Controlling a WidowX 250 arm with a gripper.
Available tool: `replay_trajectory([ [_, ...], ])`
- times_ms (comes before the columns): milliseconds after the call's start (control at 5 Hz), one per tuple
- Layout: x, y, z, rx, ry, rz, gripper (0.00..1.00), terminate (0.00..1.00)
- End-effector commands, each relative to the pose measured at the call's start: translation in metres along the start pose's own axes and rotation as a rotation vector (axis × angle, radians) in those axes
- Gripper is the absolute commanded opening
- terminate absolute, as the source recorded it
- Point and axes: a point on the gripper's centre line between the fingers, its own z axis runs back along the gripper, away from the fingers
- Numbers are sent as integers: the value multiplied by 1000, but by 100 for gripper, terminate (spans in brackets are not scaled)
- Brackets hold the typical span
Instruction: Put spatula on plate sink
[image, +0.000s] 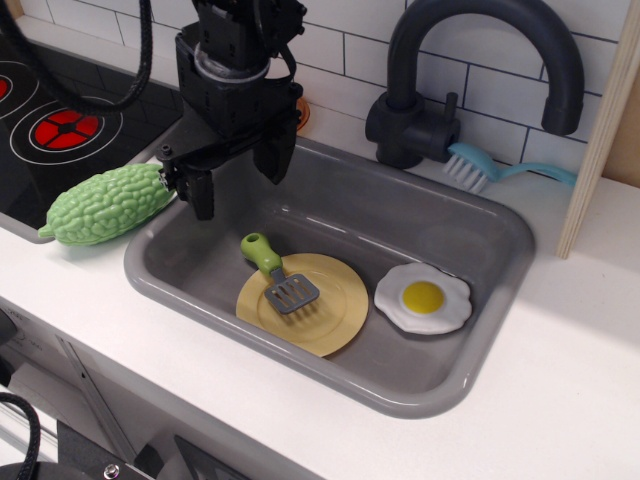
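The spatula (276, 275) lies free in the grey sink (470, 390). Its grey slotted blade rests on the yellow plate (325, 315) and its green handle sticks out over the plate's upper left edge. My gripper (235, 180) hangs above the sink's left end, up and to the left of the spatula and apart from it. Its jaws are spread wide and hold nothing. One dark fingertip (203, 200) shows over the sink's left rim.
A fried egg (423, 297) lies in the sink right of the plate. A green bumpy gourd (105, 203) lies on the counter left of the sink. A dark faucet (470, 60), a teal brush (500, 170) and a stove (60, 125) stand behind.
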Motion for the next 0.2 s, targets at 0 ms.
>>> replay_trajectory([
  [0, 8, -10, 14, -47, -26, 13, 100, 100],
])
